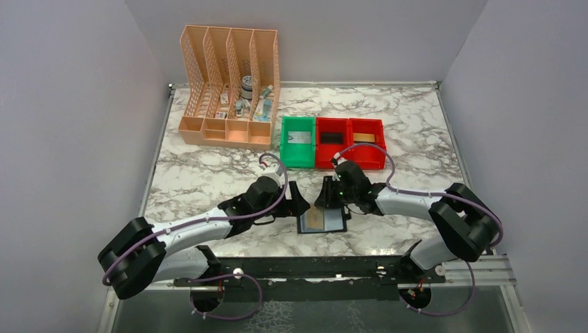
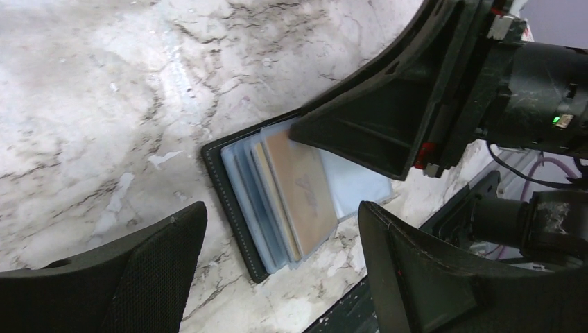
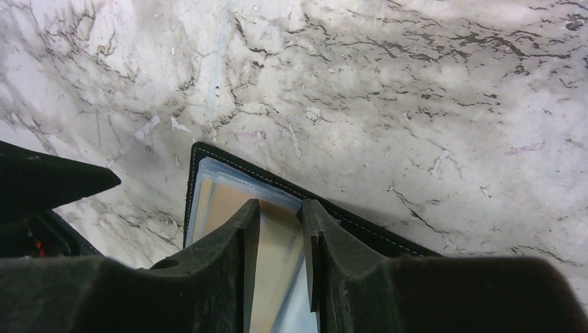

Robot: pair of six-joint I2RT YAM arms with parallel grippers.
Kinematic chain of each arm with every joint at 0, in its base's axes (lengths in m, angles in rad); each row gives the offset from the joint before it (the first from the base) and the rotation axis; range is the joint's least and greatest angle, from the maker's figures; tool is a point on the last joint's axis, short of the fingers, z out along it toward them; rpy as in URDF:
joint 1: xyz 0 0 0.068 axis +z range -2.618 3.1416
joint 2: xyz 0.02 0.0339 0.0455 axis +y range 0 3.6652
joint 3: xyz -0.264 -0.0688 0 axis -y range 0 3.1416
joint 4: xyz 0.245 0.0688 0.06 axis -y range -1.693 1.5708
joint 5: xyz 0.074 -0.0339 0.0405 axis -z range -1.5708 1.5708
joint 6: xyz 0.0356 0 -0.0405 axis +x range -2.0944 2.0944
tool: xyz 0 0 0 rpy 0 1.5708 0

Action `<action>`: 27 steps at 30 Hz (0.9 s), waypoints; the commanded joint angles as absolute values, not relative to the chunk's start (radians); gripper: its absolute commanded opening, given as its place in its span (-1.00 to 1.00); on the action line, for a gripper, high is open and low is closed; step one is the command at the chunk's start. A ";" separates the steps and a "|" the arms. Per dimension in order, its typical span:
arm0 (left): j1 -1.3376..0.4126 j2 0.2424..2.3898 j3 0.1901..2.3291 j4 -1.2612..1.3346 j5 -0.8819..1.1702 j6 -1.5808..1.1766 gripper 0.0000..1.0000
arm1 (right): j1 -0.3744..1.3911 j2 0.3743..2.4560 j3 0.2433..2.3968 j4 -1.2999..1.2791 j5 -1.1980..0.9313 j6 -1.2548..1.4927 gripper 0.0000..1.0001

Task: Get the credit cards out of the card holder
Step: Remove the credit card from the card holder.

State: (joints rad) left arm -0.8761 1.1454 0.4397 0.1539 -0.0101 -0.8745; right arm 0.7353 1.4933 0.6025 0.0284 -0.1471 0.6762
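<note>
**Far row.** The peach file organizer [image 1: 208,76] stands well beyond the left gripper [image 1: 297,200] and off to its left, on the marble table [image 1: 208,173]. The green bin [image 1: 286,142] sits straight beyond that gripper. The red bins [image 1: 333,164] stand side by side with the green bin, beyond the right gripper [image 1: 328,196].

**Left gripper.** The jaws are spread wide and hold nothing. Both fingers [image 2: 139,277] hang above the table. The task item lies ahead of and below the fingertips, within the span of the jaws. No contact is visible.

**Card holder.** The card holder [image 2: 229,187] lies open and flat on the table, just to the right of the left gripper and directly under the right gripper. Its black cover faces down and its clear sleeves are fanned upward. A tan credit card [image 2: 301,191] shows on top of the sleeve stack.

**Right gripper.** The jaws stand a slim gap apart and point down at the sleeves. The tan card lies flat and is visible through that gap, so nothing is clamped between the pads. The fingertips [image 3: 243,222] are at the card's surface. Whether they touch it cannot be determined.
</note>
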 commanded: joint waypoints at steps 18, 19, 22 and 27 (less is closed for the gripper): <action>-0.914 1.399 0.576 0.296 0.216 -0.824 0.38 | 0.669 1.462 0.444 0.117 -0.221 0.766 -0.49; -0.915 1.409 0.576 0.300 0.218 -0.829 0.36 | 0.667 1.462 0.445 0.117 -0.222 0.768 -0.49; -0.917 1.430 0.578 0.307 0.222 -0.837 0.28 | 0.667 1.461 0.446 0.115 -0.225 0.769 -0.49; -0.920 1.450 0.567 0.306 0.202 -0.859 0.07 | 0.667 1.421 0.463 0.096 -0.260 0.769 -0.49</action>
